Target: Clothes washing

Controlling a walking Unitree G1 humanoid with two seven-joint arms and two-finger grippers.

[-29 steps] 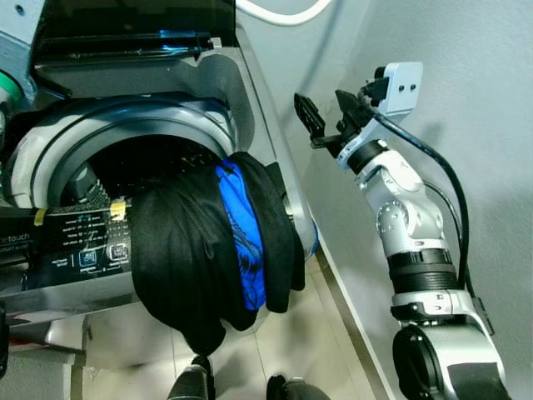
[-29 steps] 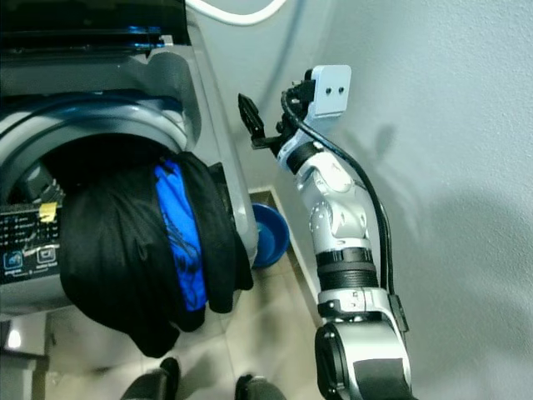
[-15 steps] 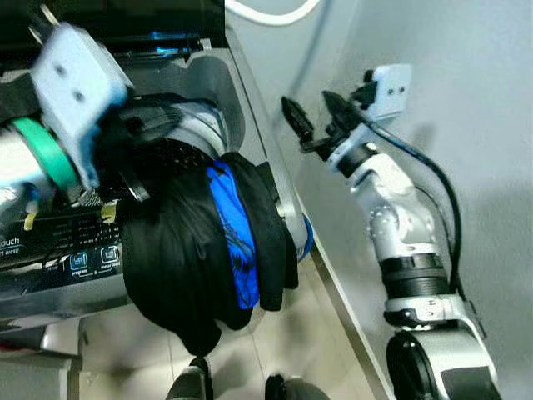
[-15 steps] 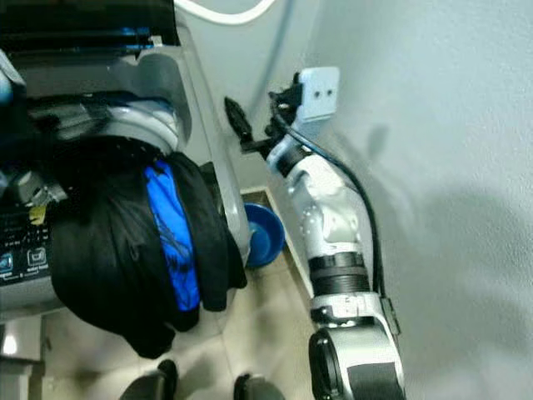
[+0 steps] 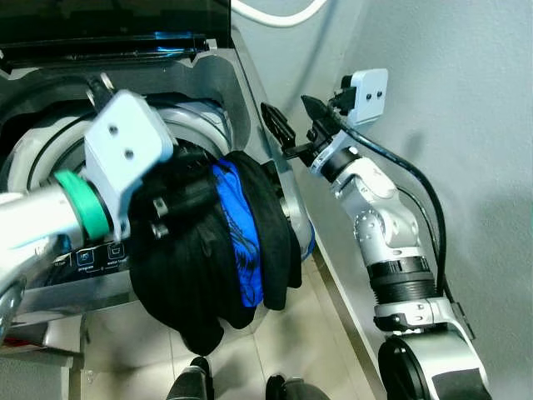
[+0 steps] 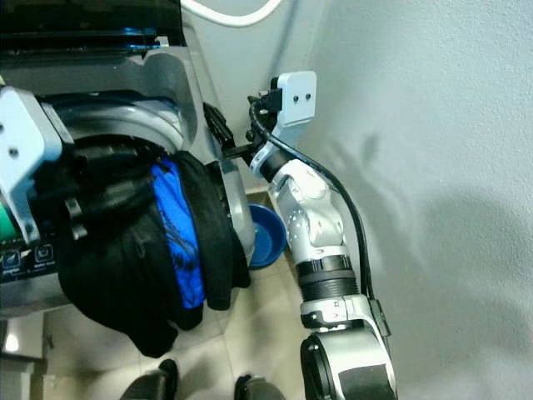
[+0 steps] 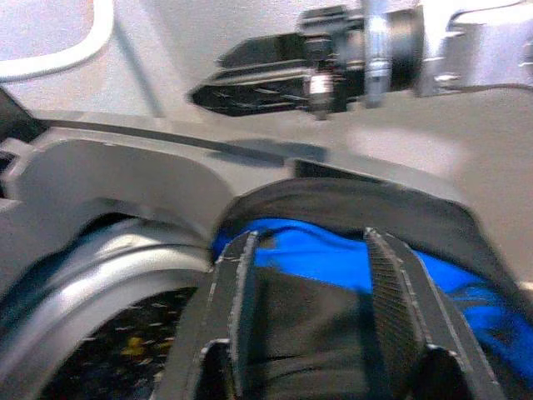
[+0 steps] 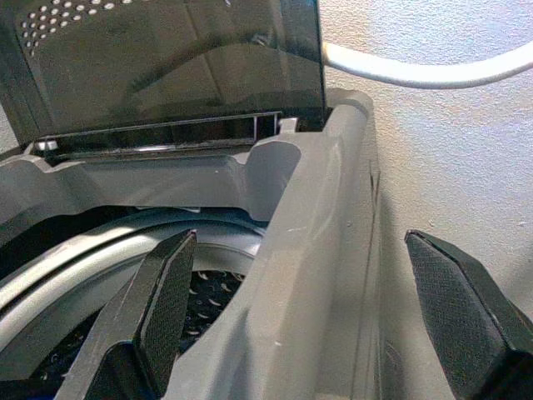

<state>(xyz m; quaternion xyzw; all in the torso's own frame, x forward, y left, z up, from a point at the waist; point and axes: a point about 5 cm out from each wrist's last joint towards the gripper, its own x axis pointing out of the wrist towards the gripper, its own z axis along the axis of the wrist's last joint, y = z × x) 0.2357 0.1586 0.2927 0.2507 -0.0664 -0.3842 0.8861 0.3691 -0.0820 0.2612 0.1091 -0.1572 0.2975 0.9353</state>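
- Left eye view: black and blue clothes [image 5: 225,242] hang over the near right rim of the washing machine [image 5: 208,92].
- Left hand [image 7: 308,308], fingers spread, straddles the bundle without gripping.
- Right hand [image 5: 287,133] gapes wide over the machine's right wall, empty.
- Bundle looks soft and floppy; best gathered at its draped top fold.

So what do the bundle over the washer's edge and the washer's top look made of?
Clothes bundle: soft fabric, matte black with a blue printed layer; it folds and droops. Washer top: likely moulded grey plastic, smooth with rounded edges. Left gripper is moving over the bundle.
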